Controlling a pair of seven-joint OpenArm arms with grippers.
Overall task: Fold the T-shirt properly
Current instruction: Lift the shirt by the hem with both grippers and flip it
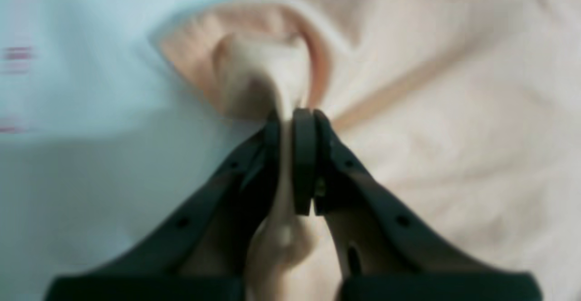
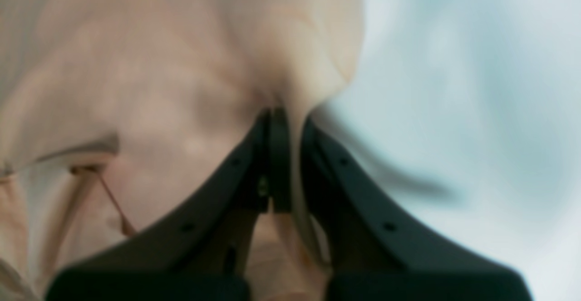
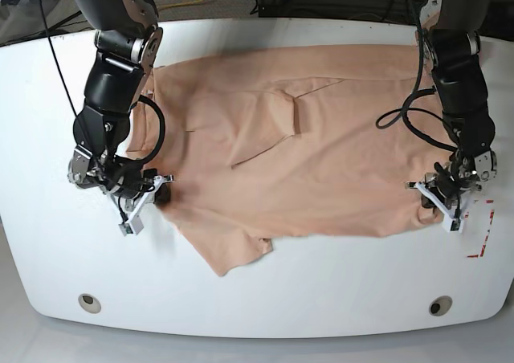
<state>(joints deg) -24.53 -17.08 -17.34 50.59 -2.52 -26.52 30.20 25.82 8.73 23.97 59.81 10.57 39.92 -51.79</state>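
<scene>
The peach T-shirt [image 3: 305, 154] lies spread and wrinkled over the white table [image 3: 321, 287], with a fold in its middle. No smiley print shows. My left gripper [image 3: 428, 193] is at the shirt's right edge in the base view. In the left wrist view it [image 1: 290, 117] is shut on a pinched fold of the shirt [image 1: 258, 74]. My right gripper [image 3: 163, 194] is at the shirt's left edge. In the right wrist view it [image 2: 290, 115] is shut on a bunch of the shirt [image 2: 295, 78].
Red tape marks [image 3: 482, 230] lie on the table near the left gripper. Two round holes [image 3: 90, 303] [image 3: 439, 306] sit near the front edge. Cables [image 3: 405, 114] hang beside the arm on the right. Both wrist views are blurred.
</scene>
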